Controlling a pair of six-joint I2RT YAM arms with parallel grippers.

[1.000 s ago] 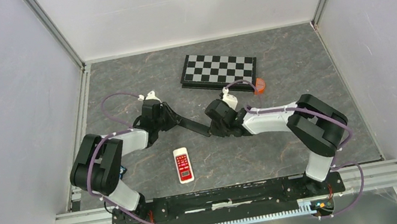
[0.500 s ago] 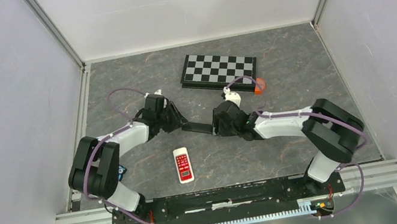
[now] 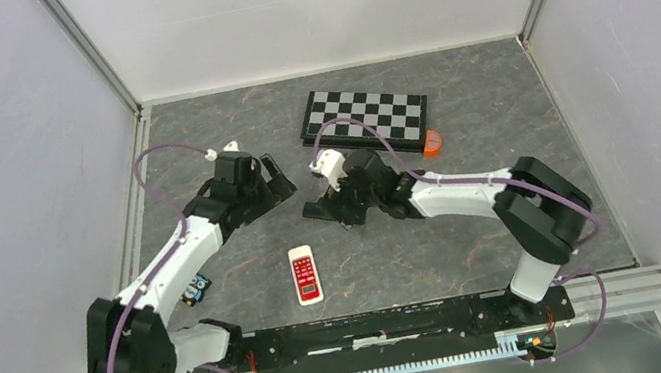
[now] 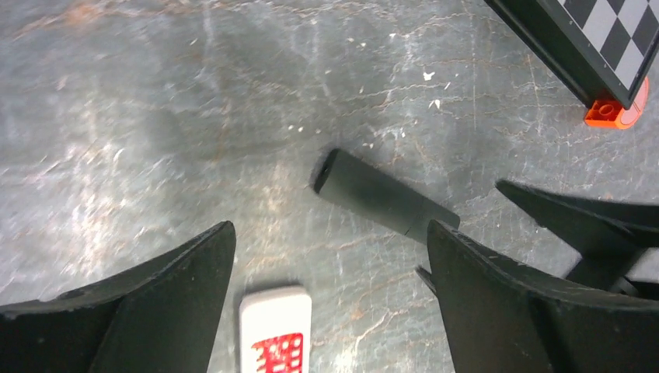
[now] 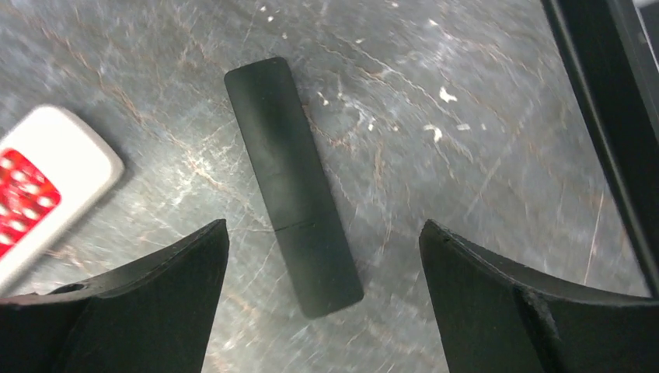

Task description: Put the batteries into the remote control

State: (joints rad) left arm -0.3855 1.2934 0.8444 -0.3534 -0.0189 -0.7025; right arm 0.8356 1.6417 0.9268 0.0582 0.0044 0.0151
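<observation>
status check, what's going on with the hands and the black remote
Left hand open, empty. Right hand open, over black remote lying flat, not gripped. White remote nearby, not in the way.

Your table (image 4: 155,93) is a dark stone-look sheet w/ brown veins, semi-gloss, scuffed white in spots. Black remote (image 5: 294,186): smooth matt plastic, one fine seam across. White remote (image 5: 47,179): glossy plastic, red btn panel. Left gripper (image 4: 330,233) and right gripper (image 5: 322,225) look like matt black plastic. Chessboard (image 3: 363,114) has a satin sheen; orange piece (image 4: 614,113) is shiny plastic. Front rail (image 3: 627,284): bare alu.
</observation>
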